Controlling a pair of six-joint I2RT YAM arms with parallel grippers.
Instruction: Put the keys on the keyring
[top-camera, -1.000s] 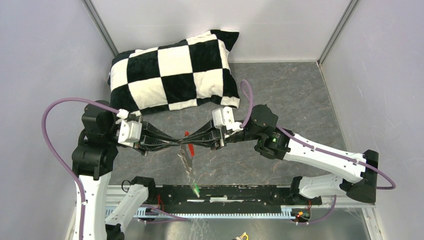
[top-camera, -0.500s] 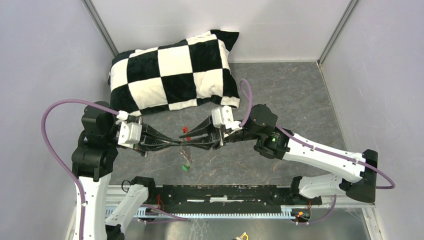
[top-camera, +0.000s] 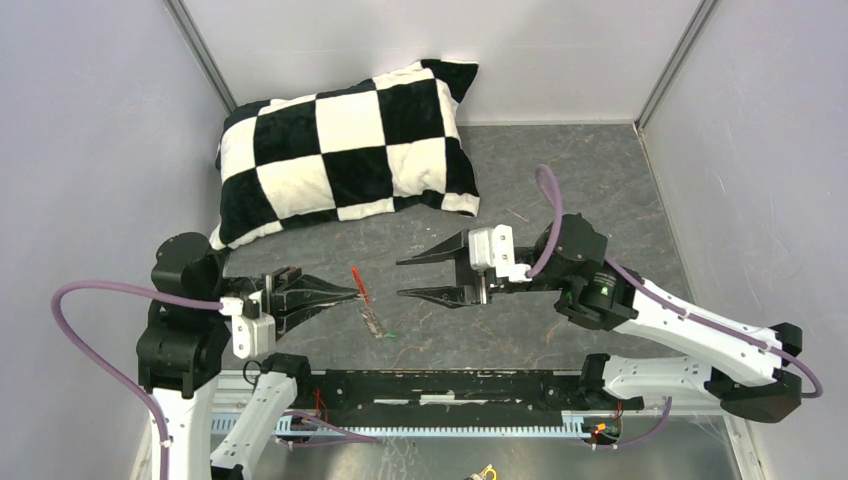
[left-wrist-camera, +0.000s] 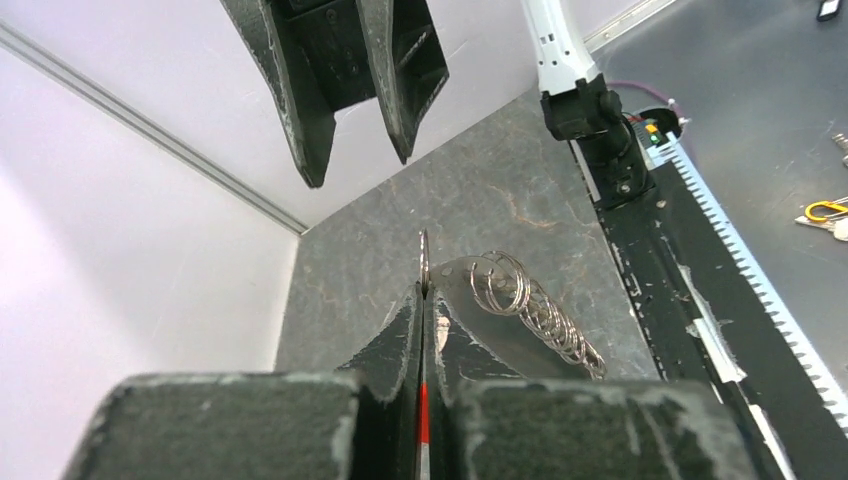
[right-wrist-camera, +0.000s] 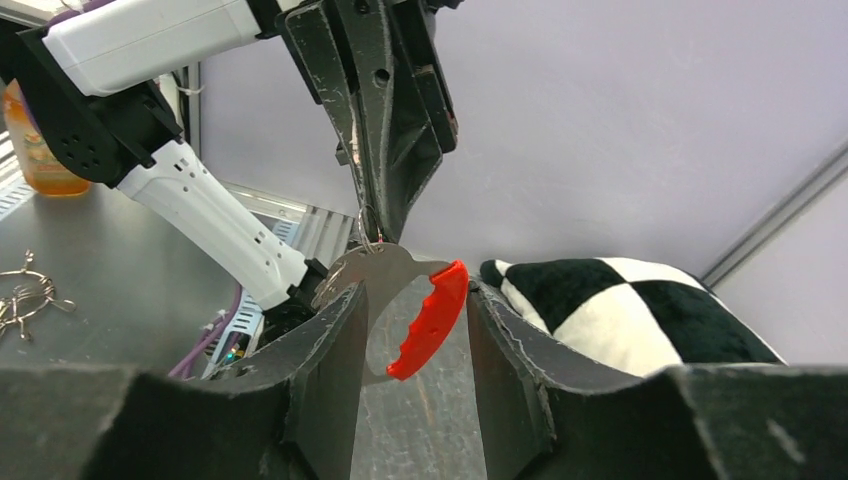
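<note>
The left gripper (top-camera: 350, 292) has its jaws shut tight on a thin metal ring of the keyring (top-camera: 358, 283) — just in front of the checkered pillow (top-camera: 345, 140). Its chain (top-camera: 372, 318) runs further from the pillow toward the counter (top-camera: 560, 170), with a green key (top-camera: 390, 335) beside its end. The right gripper (top-camera: 400, 278) — jaws apart, holding nothing.

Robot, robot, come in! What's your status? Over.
Left gripper shut on keyring. Right gripper open, clear of it. Green key at its lower end. Nothing in the way.

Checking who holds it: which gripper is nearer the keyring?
Left. The left gripper is shut on the keyring; the right gripper is open, facing it but apart.
</note>
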